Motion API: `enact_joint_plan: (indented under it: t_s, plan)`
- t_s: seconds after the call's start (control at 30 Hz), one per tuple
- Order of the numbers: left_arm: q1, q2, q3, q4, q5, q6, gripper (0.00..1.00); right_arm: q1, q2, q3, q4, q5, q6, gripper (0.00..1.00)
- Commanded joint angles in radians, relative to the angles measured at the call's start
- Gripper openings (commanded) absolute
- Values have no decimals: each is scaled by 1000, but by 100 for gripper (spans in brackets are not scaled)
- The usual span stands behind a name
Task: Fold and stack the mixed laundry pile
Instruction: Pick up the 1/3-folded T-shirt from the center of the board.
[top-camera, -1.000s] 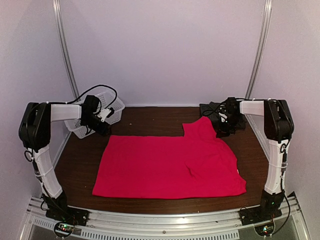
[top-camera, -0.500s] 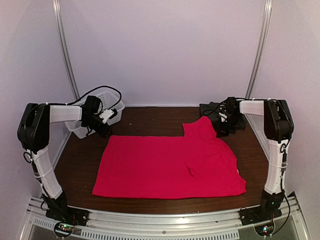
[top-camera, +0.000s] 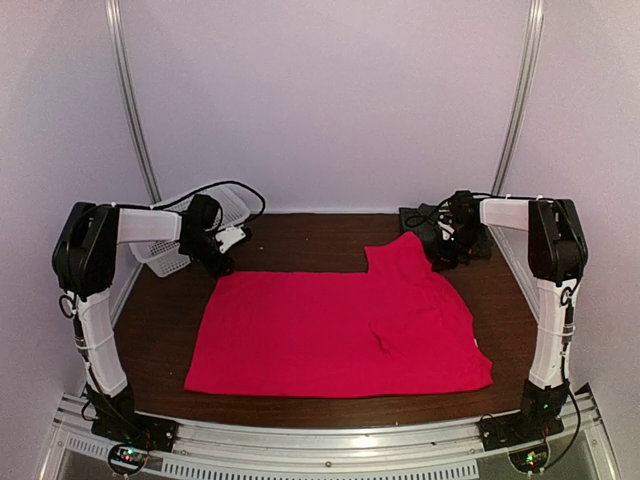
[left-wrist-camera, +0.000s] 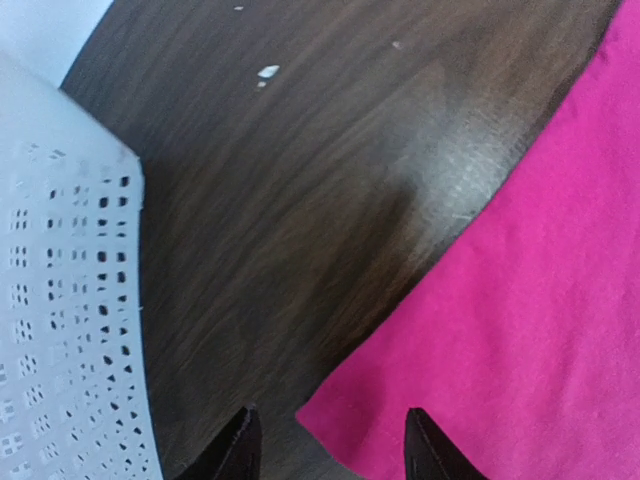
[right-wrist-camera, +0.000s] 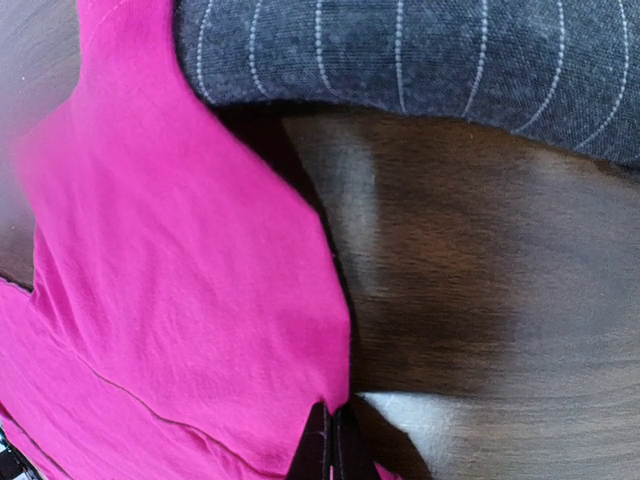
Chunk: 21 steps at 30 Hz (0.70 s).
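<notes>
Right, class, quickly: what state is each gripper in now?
Left gripper: open, jaws astride the red-pink T-shirt corner, not gripping.
Right gripper: shut on the red-pink T-shirt edge.

Dark wood-grain counter (top-camera: 300, 238). Spread flat across centre: red-pink T-shirt (top-camera: 330, 330). Upper right of frame: charcoal pinstriped shirt (top-camera: 415, 218). Upper left: white lattice basket (top-camera: 158, 256).

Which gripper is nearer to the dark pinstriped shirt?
Right. The right gripper is close to the pinstriped shirt, pinching the red T-shirt; the left gripper is far across the table, by the white basket.
</notes>
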Motion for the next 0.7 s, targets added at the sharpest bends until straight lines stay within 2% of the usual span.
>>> enact_joint_plan:
  t_s: [0.0,0.4,0.67]
  plan:
    - [-13,58,57,-23,-67,78,50,2,-32,4,-2,-7,14,0]
    - [-4,84,95,-41,-83,67,51,2,-33,3,-14,-1,8,0]
    - [5,127,115,-110,-93,82,50,2,-28,13,-15,0,7,0]
